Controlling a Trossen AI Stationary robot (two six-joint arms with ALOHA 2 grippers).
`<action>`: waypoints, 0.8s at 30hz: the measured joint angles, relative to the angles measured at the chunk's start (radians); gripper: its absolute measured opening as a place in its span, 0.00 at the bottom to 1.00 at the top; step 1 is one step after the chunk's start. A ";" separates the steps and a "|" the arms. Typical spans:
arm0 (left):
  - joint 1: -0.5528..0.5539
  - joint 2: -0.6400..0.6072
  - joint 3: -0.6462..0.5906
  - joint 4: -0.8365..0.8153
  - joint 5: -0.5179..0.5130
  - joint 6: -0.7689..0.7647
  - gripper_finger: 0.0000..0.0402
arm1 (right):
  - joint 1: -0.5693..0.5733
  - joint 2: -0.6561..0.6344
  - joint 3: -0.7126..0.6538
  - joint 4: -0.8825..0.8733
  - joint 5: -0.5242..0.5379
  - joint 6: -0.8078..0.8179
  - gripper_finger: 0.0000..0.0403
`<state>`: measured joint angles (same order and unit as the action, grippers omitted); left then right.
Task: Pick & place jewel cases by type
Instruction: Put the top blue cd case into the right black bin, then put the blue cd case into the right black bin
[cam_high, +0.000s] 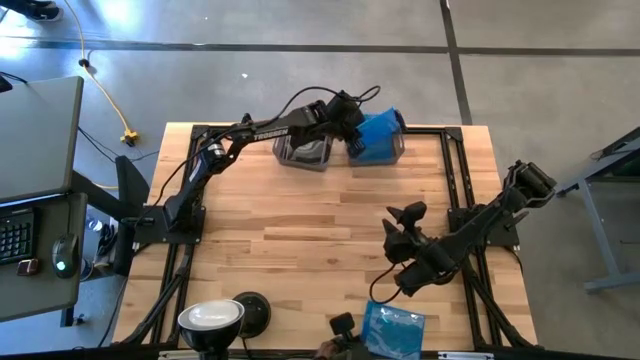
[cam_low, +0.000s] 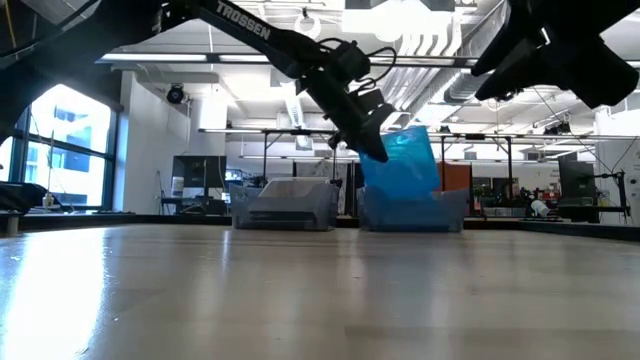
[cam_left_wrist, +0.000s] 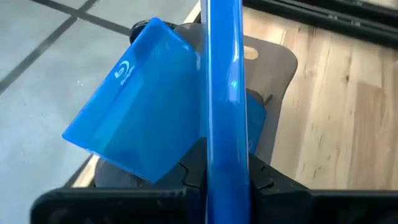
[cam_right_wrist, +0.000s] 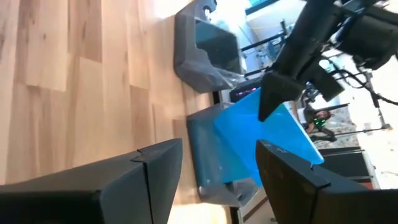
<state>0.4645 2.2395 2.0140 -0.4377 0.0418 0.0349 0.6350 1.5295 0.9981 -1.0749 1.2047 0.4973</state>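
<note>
My left gripper (cam_high: 350, 128) reaches over the far edge of the table and is shut on a translucent blue jewel case (cam_left_wrist: 224, 93) above the right smoky-grey bin (cam_high: 385, 152). A second blue case (cam_left_wrist: 134, 121) leans tilted inside that bin. The left bin (cam_high: 303, 152) holds dark cases. Another blue case (cam_high: 393, 330) lies flat at the table's near edge. My right gripper (cam_high: 398, 232) is open and empty above the table's right half, and its fingers also show spread apart in the right wrist view (cam_right_wrist: 217, 180). My left gripper pinches the blue case between its two fingers, and the case shows edge-on (cam_left_wrist: 224, 165) in the wrist view. In the low view the fingers (cam_low: 368, 135) come slanting down from above at the case's upper part. The case (cam_low: 412, 160) is tilted, its lower part at the right bin (cam_low: 415, 212).
A white round lamp-like object (cam_high: 212, 318), a dark round base (cam_high: 252, 308) and a small dark item (cam_high: 343, 325) stand at the near edge. A black frame rail (cam_high: 455, 160) runs along the table's right side. Bare wood (cam_high: 290, 230) lies mid-table.
</note>
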 joint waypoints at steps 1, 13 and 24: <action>0.000 0.000 0.000 0.000 0.000 0.012 0.10 | 0.000 0.000 0.000 -0.001 -0.012 0.000 0.49; 0.000 -0.018 -0.002 -0.037 -0.058 0.072 0.38 | 0.000 0.000 0.000 0.025 -0.079 0.001 0.49; -0.027 -0.224 0.000 -0.097 -0.123 0.064 0.47 | 0.018 0.000 0.000 0.153 -0.448 0.021 0.49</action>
<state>0.4371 2.0155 2.0137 -0.5349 -0.0812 0.0991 0.6535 1.5299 0.9981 -0.9218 0.7565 0.5184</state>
